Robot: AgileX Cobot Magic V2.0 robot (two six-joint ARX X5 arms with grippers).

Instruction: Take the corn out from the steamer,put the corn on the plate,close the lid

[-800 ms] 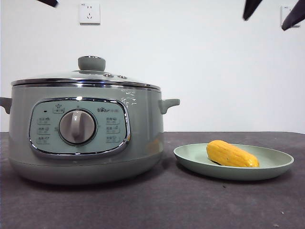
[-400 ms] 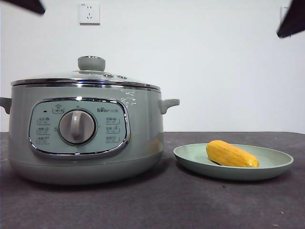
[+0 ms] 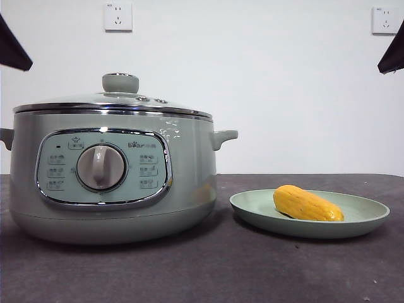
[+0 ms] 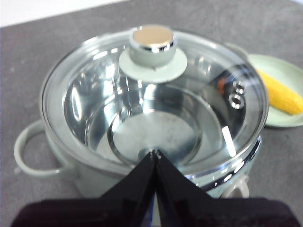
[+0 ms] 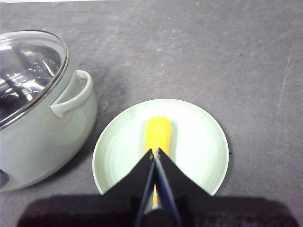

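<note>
The pale green steamer (image 3: 107, 177) stands at the left with the glass lid (image 3: 113, 101) closed on it; the lid's knob (image 4: 152, 45) shows in the left wrist view. The corn (image 3: 307, 204) lies on the pale green plate (image 3: 366, 218) at the right. My left gripper (image 4: 155, 153) is shut and empty, raised above the closed lid (image 4: 151, 104). My right gripper (image 5: 154, 153) is shut and empty, raised above the corn (image 5: 157, 132) on the plate (image 5: 199, 142). In the front view the arms show only as black tips at the left edge (image 3: 11, 47) and the right edge (image 3: 392, 58).
The steamer's side handle (image 5: 73, 94) points toward the plate with a small gap between them. Dark grey table (image 3: 208, 271) runs in front of both. Two wall sockets (image 3: 118, 17) are on the white wall behind.
Both black arm tips have moved outward and lower along the picture's side edges in the front view. The steamer, lid, corn and plate have not moved.
</note>
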